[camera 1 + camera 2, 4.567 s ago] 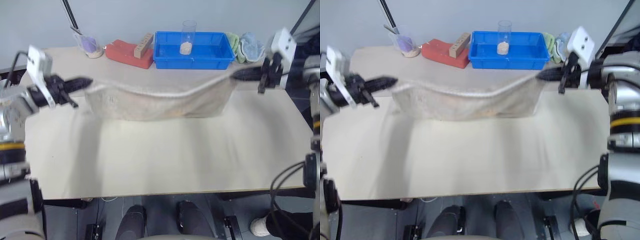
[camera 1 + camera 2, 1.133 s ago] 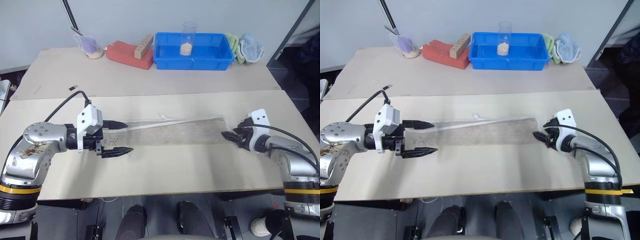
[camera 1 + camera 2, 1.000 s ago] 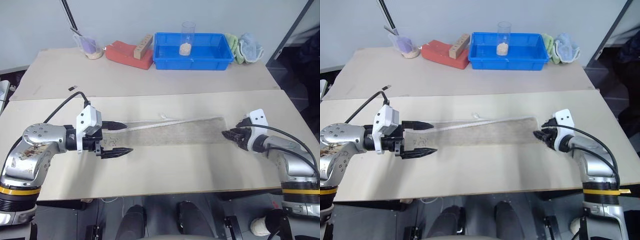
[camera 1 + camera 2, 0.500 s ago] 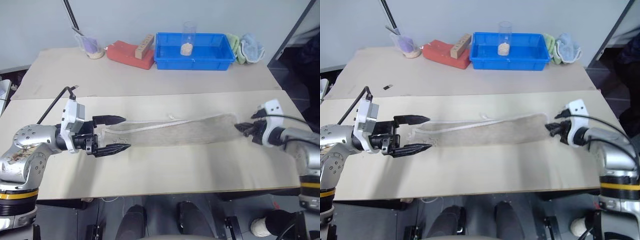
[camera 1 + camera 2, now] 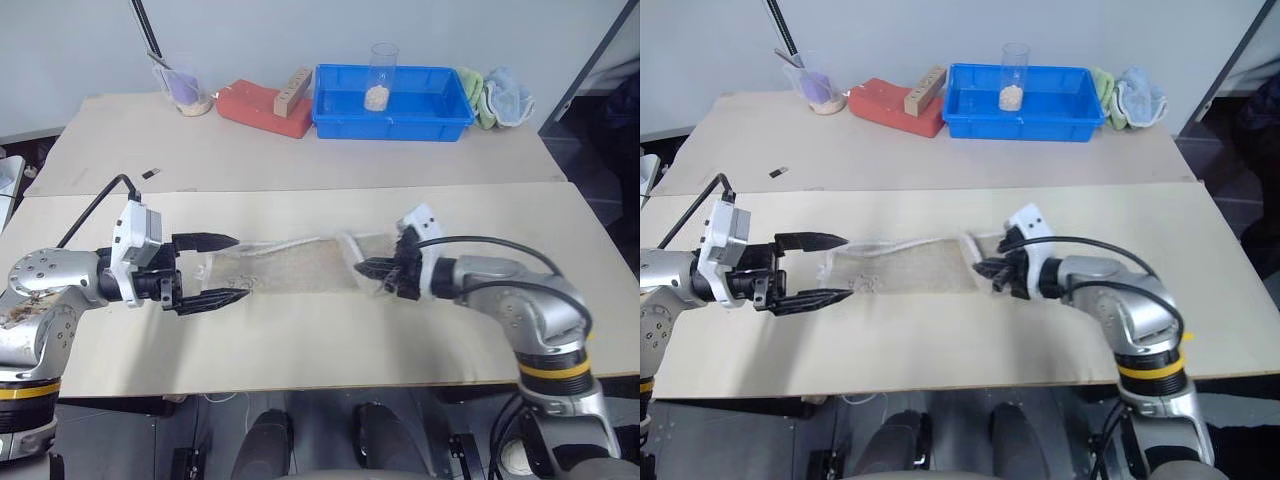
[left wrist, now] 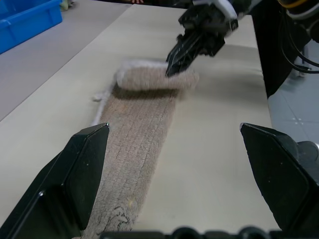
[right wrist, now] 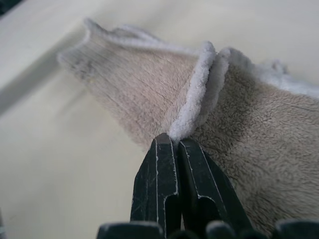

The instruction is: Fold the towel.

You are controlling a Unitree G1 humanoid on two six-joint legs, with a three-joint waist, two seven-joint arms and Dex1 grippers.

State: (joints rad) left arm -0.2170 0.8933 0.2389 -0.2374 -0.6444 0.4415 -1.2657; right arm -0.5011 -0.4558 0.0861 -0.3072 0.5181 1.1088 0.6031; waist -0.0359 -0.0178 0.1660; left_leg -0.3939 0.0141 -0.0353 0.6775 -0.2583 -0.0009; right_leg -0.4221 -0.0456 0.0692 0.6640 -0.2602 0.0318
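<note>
Currently, largest to smallest:
Table: pale beige board tabletop (image 5: 300, 340); work surface for the fold.
Towel: beige terry-cloth towel with white stitched edging (image 5: 300, 268), a long strip lying at table centre; its 3 o'clock end is doubled over towards 9 o'clock, likely to halve the length.
Left gripper: left gripper (image 5: 225, 268), at 9 o'clock, jaws spread wide and grasping nothing, straddling the towel's near end.
Right gripper: right gripper (image 7: 173, 149), clenched on the white edging, carrying the folded end.

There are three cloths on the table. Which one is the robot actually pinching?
The beige towel in the middle: the right gripper is shut on its white-edged end. The green cloth and light blue cloth lie untouched beside the blue tray.
</note>
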